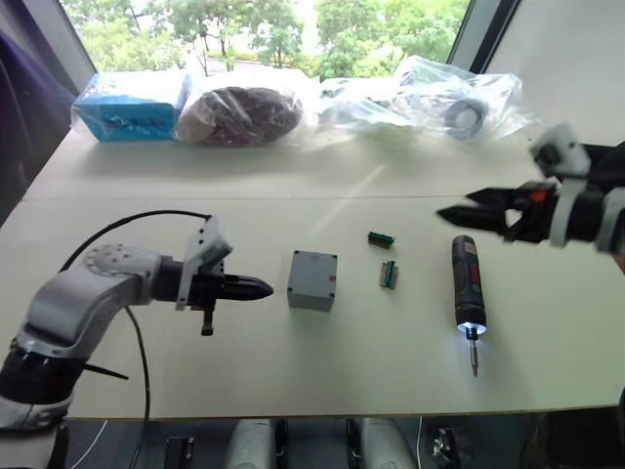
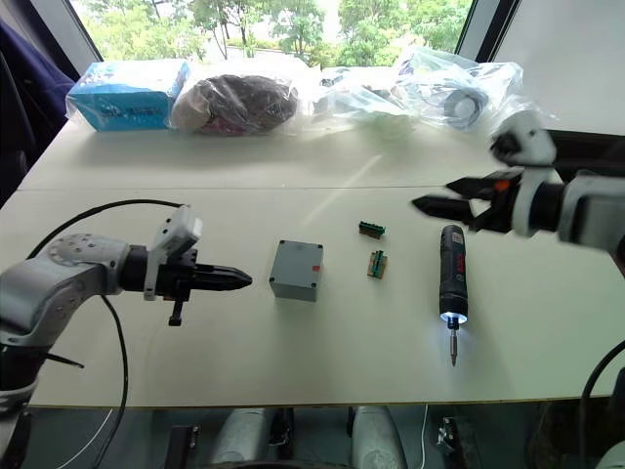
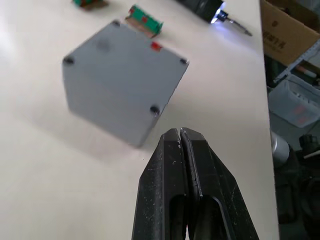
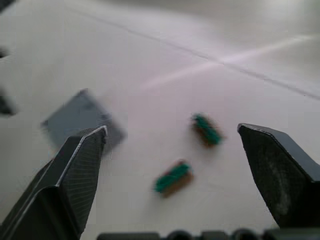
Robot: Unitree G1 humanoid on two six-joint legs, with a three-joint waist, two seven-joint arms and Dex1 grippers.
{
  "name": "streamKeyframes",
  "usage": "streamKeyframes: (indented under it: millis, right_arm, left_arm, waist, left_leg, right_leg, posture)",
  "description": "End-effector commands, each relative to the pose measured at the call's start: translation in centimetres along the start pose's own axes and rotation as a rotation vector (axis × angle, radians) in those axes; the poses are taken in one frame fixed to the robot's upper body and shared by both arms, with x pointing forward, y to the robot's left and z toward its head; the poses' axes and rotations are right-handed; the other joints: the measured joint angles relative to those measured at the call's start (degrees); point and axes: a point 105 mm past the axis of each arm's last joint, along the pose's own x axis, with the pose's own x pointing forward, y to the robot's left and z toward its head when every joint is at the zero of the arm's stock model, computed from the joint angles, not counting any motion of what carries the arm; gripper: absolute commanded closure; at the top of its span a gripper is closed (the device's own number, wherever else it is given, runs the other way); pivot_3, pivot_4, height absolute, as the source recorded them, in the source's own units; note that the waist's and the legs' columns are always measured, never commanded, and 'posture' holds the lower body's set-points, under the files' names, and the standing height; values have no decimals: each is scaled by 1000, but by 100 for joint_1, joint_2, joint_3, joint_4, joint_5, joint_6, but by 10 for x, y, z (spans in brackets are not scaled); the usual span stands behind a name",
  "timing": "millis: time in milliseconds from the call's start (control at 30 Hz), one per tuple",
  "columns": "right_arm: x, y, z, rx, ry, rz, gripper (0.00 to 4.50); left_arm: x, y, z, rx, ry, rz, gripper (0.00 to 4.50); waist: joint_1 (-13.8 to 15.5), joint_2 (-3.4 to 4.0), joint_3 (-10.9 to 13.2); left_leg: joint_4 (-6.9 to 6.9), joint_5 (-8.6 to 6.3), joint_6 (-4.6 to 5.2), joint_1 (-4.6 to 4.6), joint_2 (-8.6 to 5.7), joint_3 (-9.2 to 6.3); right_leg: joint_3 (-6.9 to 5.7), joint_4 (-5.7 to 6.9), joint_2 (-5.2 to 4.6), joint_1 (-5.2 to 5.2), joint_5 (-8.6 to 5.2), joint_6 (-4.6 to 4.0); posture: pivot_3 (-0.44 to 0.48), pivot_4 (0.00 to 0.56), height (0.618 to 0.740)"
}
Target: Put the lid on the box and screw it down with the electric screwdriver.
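lid on box, both grippers off the work

the box (image 1: 312,280) sits on the white table (image 1: 244,205) near its middle, with the lid (image 3: 122,75) already on top of it: four dark screw holes show at the lid's corners and a small red mark sits on one edge.

the left gripper (image 1: 256,288) hovers just beside the box on the robot's left, pointing at it, not touching. its two black fingers (image 3: 170,175) are pressed together with nothing between them.

the screwdriver (image 1: 466,285) lies flat on the table to the right of the box, well apart from it, bit toward the near edge, its tip lit. between box and screwdriver lie two small green connectors (image 1: 388,274), one a little farther back than the other.

the right gripper (image 2: 439,208) hangs above the table, beyond the screwdriver's butt end and clear of it. its fingers (image 4: 75,170) are spread wide and hold nothing.

along the far edge of the table, by the window, stand a blue carton (image 1: 132,107) and several plastic bags (image 1: 430,98).
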Motion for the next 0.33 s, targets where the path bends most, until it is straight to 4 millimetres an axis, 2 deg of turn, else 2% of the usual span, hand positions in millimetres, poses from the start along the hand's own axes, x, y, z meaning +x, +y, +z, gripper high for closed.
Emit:
streamKeyframes:
  millis: [33, 100, 233, 333]
  right_arm:
    - [1, 45, -7, -79, -12, 169, 38]
    - [4, 53, -17, -72, 12, 194, 38]
    - [12, 72, -76, -55, 238, 261, 38]
    - [14, 75, -91, -64, 281, 281, 38]
  left_arm:
    - [-11, -5, 0, -27, -15, 36, 4500]
    - [-16, -6, -5, -54, -3, 45, 4500]
    - [-21, -24, -31, -147, 63, 22, 4500]
    - [-19, -33, -39, -174, 69, 9, 4500]
  waist:
    - [29, -1, 0]
    - [59, -5, -1]
    - [86, -12, -7]
    - [96, -11, -7]
  left_leg:
    - [6, 0, 0, 2, 0, 0]
    - [15, -11, 18, 4, -3, 2]
    - [42, -13, 20, 9, 5, -1]
    - [57, -15, 21, 6, 7, 0]
  right_leg:
    - [0, 3, -2, 4, 0, 0]
    - [1, 6, -4, 7, 9, -11]
    - [1, 7, 1, 21, 9, -27]
    - [2, 18, 0, 19, 3, -39]
  posture:
    - [0, 150, 740]
    - [0, 150, 740]
    - [0, 150, 740]
    - [0, 150, 740]
